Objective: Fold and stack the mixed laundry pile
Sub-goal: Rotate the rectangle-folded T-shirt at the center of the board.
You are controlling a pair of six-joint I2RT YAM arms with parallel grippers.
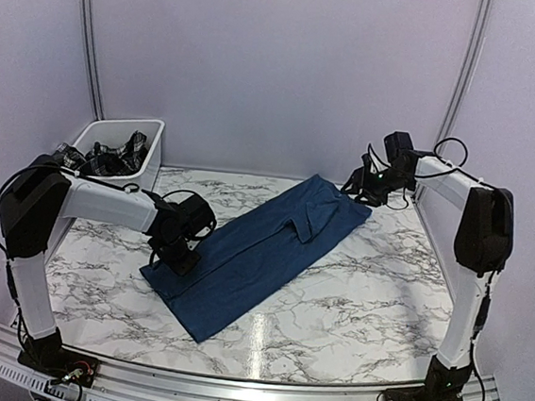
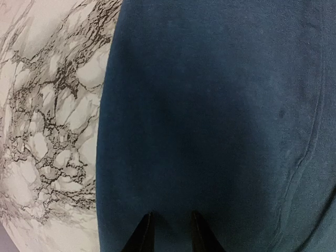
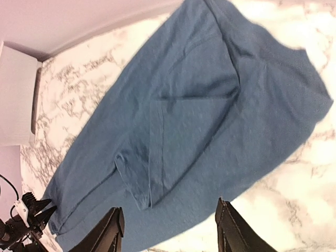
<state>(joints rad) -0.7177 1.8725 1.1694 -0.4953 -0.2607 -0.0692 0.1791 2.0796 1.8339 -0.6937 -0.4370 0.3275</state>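
The navy t-shirt [image 1: 263, 247] lies flat on the marble surface [image 1: 373, 287] as a long strip, running diagonally from near left to far right. One sleeve [image 1: 308, 219] is tucked in over the body. The plaid garment [image 1: 111, 155] is bunched in the white bin [image 1: 154, 152] at the far left, not yet dealt with.

My left end effector [image 1: 179, 249] sits low over the strip's left edge near its near end. In its wrist view the jaws stand a little apart with nothing between them, only cloth beneath. My right end effector [image 3: 169, 207] hangs by the far end of the shirt with its jaws wide apart and empty.

I judge the step in hand to be halving this strip end to end. To do it well I'd have each end effector take one corner of the same short end, pinching through every layer so the tucked sleeve doesn't slide out. I'd lift only enough to clear the cloth, then carry the end along the strip's own diagonal, both arms at the same pace. I'd lay the edge square on the opposite hem before letting go. The main risk I see is the jaws catching only the top layer, which would open up the fold.
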